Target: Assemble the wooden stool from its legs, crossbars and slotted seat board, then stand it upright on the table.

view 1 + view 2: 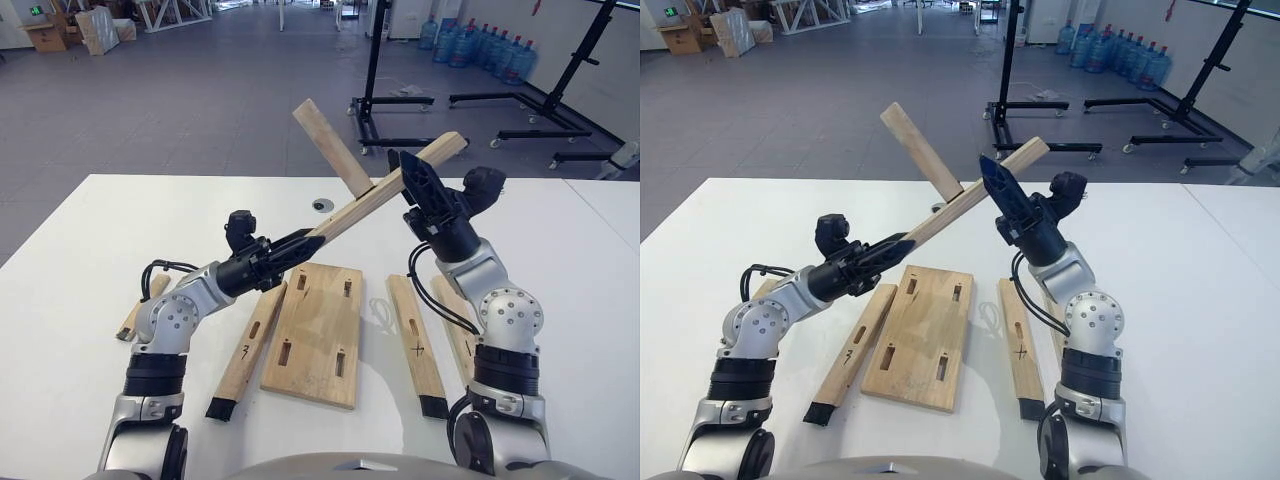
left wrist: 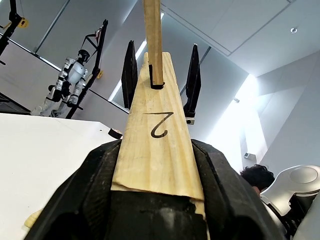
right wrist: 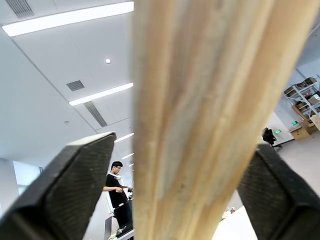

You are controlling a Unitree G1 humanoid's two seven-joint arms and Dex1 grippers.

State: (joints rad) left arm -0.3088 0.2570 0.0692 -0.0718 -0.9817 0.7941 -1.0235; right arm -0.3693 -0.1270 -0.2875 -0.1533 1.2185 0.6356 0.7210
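My left gripper (image 1: 298,247) is shut on the lower end of a wooden leg (image 1: 375,203) marked 2 (image 2: 157,145), holding it raised and slanting up toward the far right. A crossbar (image 1: 330,143) stands in that leg's slot, angled up toward the far left (image 2: 153,35). My right gripper (image 1: 408,172) is open, with its fingers (image 3: 70,185) on either side of the leg's upper part (image 3: 200,125). The slotted seat board (image 1: 315,330) lies flat on the table between two more legs, one on its left (image 1: 250,345) and one on its right (image 1: 418,342).
Another wooden piece (image 1: 458,335) lies partly hidden behind my right arm, and a short piece (image 1: 138,312) sits behind my left arm. The white table (image 1: 80,260) has a round cable hole (image 1: 322,204) at the back. Black metal stands (image 1: 400,105) are on the floor beyond.
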